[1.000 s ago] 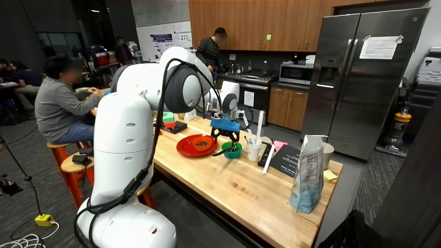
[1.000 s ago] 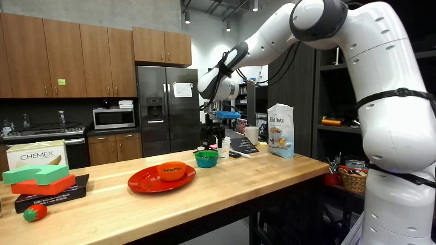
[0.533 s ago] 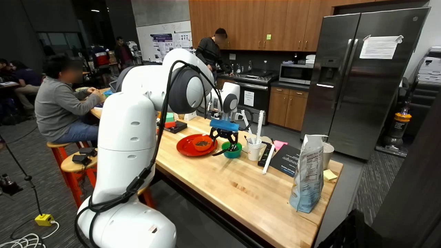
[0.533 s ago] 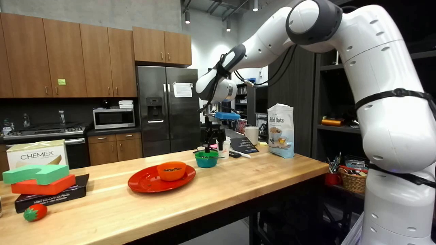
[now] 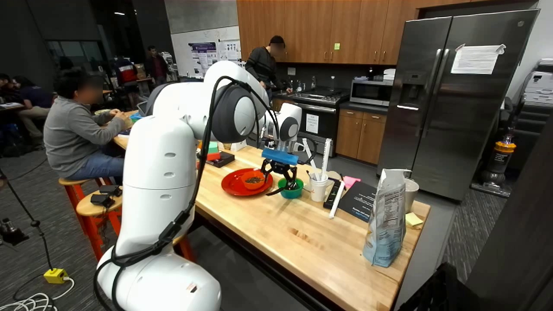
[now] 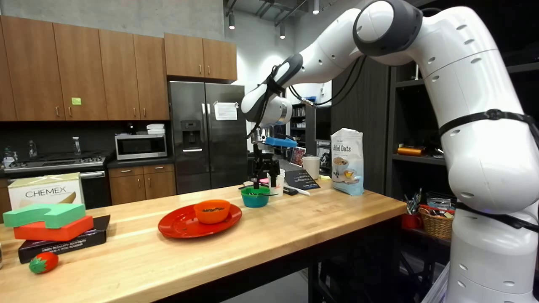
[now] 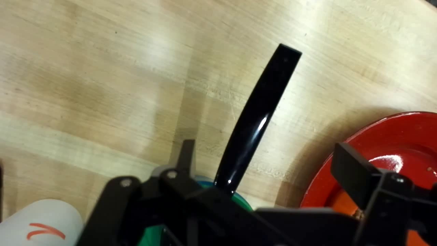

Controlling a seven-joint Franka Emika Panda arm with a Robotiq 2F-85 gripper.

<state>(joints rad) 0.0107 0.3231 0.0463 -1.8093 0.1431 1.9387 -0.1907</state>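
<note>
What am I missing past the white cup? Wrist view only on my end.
Observer: A bag of oats stands upright on the table, beyond the white cup as seen from the green bowl. Both exterior views show it.
Operator: Copy. Where does the black handle go? I lose it under the gripper.
Observer: Over the rim into the green bowl, in both exterior views. Shape of that end: can't make out.
Operator: And the orange bowl? I only get a sliver.
Observer: Sits upright on the red plate, within its rim.
</note>
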